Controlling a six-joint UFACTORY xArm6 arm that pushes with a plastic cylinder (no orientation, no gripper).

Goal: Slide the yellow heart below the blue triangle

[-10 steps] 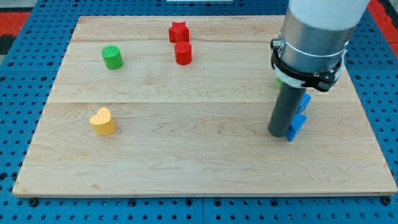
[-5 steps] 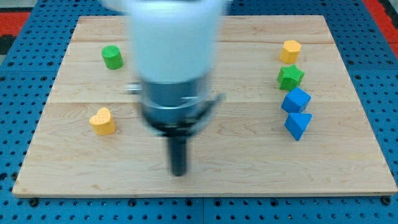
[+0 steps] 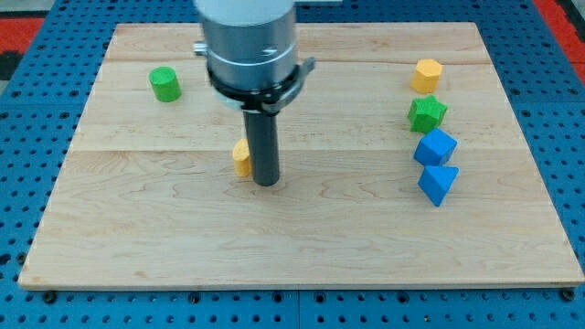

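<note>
The yellow heart (image 3: 240, 157) lies near the board's middle, a little left of centre, its right part hidden behind my rod. My tip (image 3: 266, 182) rests on the board touching or almost touching the heart's right side. The blue triangle (image 3: 438, 184) lies far off at the view's right, well apart from the tip and the heart.
A blue cube (image 3: 435, 146) sits just above the blue triangle, with a green star (image 3: 427, 113) and a yellow hexagon (image 3: 426, 74) above that. A green cylinder (image 3: 165, 83) stands at the upper left. The arm's body hides the top middle of the wooden board (image 3: 302, 247).
My tip went from beside the blue blocks leftward to the board's middle. The yellow heart now lies further right and slightly higher, against the rod. The red blocks are now hidden.
</note>
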